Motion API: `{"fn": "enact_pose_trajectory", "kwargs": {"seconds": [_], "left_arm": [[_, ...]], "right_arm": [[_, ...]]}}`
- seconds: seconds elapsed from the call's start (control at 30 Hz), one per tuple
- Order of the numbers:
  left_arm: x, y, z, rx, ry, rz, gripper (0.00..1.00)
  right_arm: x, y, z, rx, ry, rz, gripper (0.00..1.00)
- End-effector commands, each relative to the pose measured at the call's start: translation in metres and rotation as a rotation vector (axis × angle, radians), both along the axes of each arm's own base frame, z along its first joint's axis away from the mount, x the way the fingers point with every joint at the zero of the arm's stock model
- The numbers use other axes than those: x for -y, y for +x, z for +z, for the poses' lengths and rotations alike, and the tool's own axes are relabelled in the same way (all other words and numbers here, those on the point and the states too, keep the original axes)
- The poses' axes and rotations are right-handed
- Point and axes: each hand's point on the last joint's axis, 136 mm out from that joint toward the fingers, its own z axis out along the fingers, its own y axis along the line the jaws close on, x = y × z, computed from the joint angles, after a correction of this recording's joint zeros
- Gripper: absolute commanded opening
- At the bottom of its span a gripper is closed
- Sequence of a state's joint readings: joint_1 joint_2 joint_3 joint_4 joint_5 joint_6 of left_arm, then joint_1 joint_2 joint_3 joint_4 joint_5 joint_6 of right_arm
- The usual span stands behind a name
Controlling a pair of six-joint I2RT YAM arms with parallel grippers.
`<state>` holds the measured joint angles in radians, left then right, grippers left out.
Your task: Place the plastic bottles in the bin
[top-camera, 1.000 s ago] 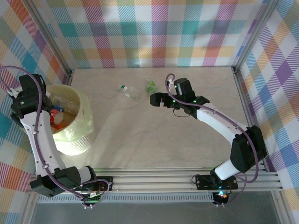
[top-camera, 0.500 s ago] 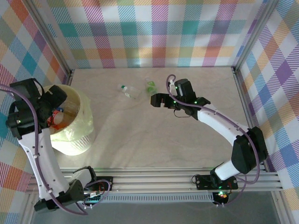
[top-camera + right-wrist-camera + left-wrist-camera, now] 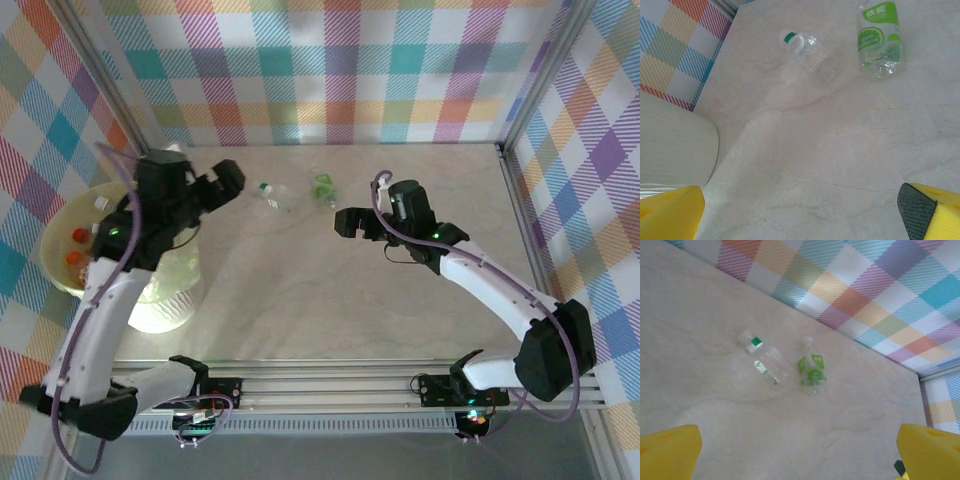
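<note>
Two plastic bottles lie on the table at the back middle. One is clear with a green cap (image 3: 274,195) (image 3: 766,363) (image 3: 808,52); the other has a green label (image 3: 322,185) (image 3: 812,371) (image 3: 879,38). The bin (image 3: 62,275) (image 3: 675,142) stands at the left with several bottles inside, orange and red caps showing. My left gripper (image 3: 215,186) (image 3: 800,460) hovers open and empty just right of the bin, left of the two bottles. Over the table, to the right of and nearer than the bottles, my right gripper (image 3: 352,226) (image 3: 800,215) is open and empty.
Chequered walls on metal posts (image 3: 520,110) close in the table on three sides. A metal rail (image 3: 340,380) runs along the near edge. Bare tabletop (image 3: 330,300) spreads between the arms.
My left arm has swung from over the bin to the right towards the two bottles, its jaws spreading wider. My right gripper has drifted slightly right and nearer.
</note>
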<state>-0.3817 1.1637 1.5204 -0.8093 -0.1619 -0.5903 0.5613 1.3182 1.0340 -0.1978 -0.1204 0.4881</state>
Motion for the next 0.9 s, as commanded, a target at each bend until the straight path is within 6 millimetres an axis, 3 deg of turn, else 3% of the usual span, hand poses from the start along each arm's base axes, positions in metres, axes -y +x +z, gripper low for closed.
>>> {"fn": "enact_pose_trajectory", "kwargs": {"seconds": [0.0, 0.13, 0.43, 0.73, 0.87], "left_arm": [[0.023, 0.033, 0.001, 0.076, -0.035, 0.08, 1.0], [0.056, 0.062, -0.035, -0.015, -0.044, 0.082, 1.0], [0.09, 0.128, -0.126, -0.216, -0.069, 0.214, 1.0], [0.094, 0.191, -0.218, -0.339, -0.02, 0.391, 1.0], [0.089, 0.21, -0.238, -0.322, 0.019, 0.439, 1.0]], "right_arm": [[0.012, -0.001, 0.009, 0.046, -0.011, -0.034, 1.0], [0.018, -0.006, 0.013, 0.066, -0.017, -0.043, 1.0], [0.029, -0.014, 0.018, 0.091, -0.018, -0.07, 1.0], [0.039, -0.026, 0.021, 0.102, -0.02, -0.08, 1.0], [0.049, -0.031, 0.019, 0.116, -0.042, -0.1, 1.0]]}}
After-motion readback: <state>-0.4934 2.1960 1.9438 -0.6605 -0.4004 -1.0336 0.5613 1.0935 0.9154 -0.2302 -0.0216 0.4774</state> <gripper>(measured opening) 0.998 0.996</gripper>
